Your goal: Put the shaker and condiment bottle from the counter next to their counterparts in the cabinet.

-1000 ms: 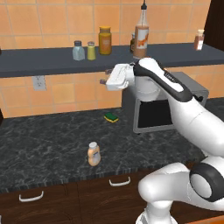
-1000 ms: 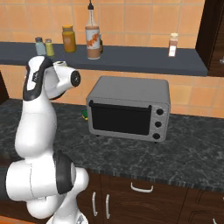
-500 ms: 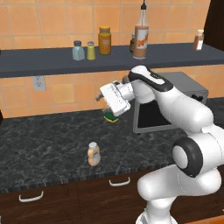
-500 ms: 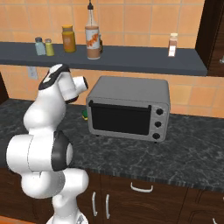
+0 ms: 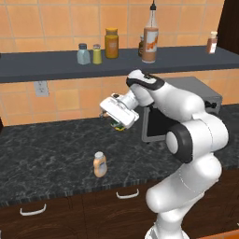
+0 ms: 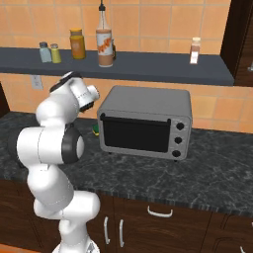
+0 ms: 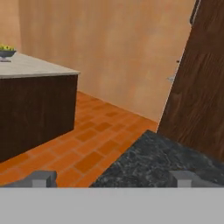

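Note:
The condiment bottle (image 5: 99,164) stands upright on the black counter (image 5: 46,154) near its front edge, with nothing touching it. On the cabinet shelf (image 5: 46,70) the yellow-green shaker (image 5: 96,54) stands right beside the pale blue-grey glass shaker (image 5: 83,54); the pair also shows in the right base view, the shaker (image 6: 56,53) beside the glass shaker (image 6: 44,52). The tall sauce bottle (image 5: 150,35) stands further right on the shelf. My gripper (image 5: 108,113) hangs open and empty above the counter, up and to the right of the condiment bottle. In the hand view, the gripper (image 7: 113,178) has its tips wide apart.
An amber jar (image 5: 111,43) and a small bottle (image 5: 212,43) also stand on the shelf. A grey toaster oven (image 6: 146,121) sits on the counter right of the arm, a green-yellow sponge (image 6: 95,131) by its left side. The hand view looks past the counter's end (image 7: 166,162) to a tiled floor.
The hand has come down from shelf height and swung left and lower over the counter. The jaws stayed open. The bottles and shakers have not moved.

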